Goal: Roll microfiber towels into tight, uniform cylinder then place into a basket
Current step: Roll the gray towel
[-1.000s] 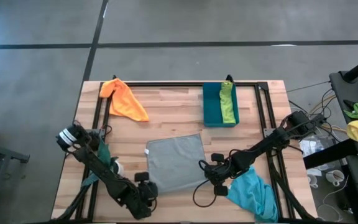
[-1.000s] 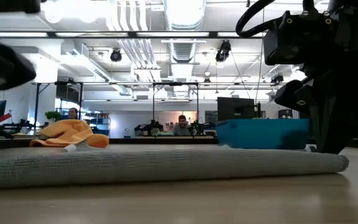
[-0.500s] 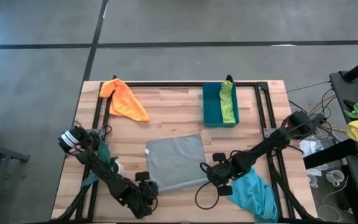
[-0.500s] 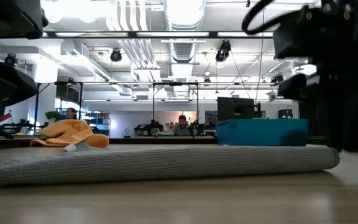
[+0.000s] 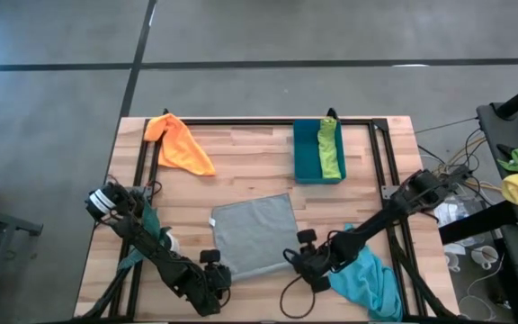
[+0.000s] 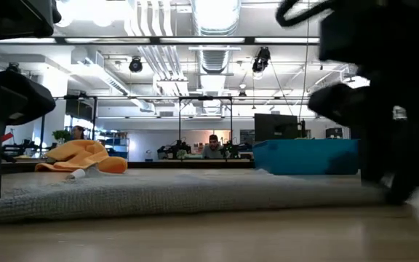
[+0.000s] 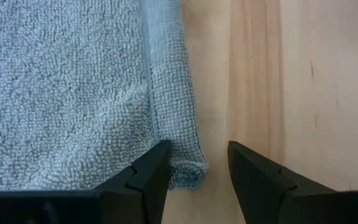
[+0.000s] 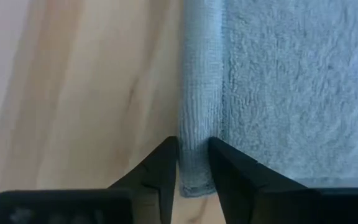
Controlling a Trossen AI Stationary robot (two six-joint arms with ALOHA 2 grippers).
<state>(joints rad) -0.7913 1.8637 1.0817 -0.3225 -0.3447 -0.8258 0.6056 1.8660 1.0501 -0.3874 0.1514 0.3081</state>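
Note:
A grey towel (image 5: pixel 254 238) lies flat in the middle of the table. My left gripper (image 5: pixel 216 281) is open at its near left corner; in the left wrist view (image 7: pixel 199 148) the fingers stand either side of that corner's hem (image 7: pixel 180 155). My right gripper (image 5: pixel 297 261) is at the near right corner, part open about the hem. An orange towel (image 5: pixel 180 144) lies at the far left. A lime green towel (image 5: pixel 331 148) lies in the teal basket (image 5: pixel 308 151). A turquoise towel (image 5: pixel 369 281) lies crumpled at the near right. My left gripper has one finger (image 7: pixel 148 177) over the grey towel's edge; I cannot tell whether it touches. My right gripper has the grey towel's hemmed side edge (image 8: pixel 194 134) at its near right corner between its two fingers, which lie along the hem. The towel lies flat on the table.
A black frame (image 5: pixel 241 121) runs along the table's far and side edges. The low view shows the orange towel (image 6: pixel 82 156) and the basket (image 6: pixel 308 156) beyond the grey towel (image 6: pixel 180 193), with people far off in the room.
My right gripper has opened a little at the grey towel's near right corner. In the low view the towel's right end, rounded and raised a second ago, has drawn a little to the left and lies lower.

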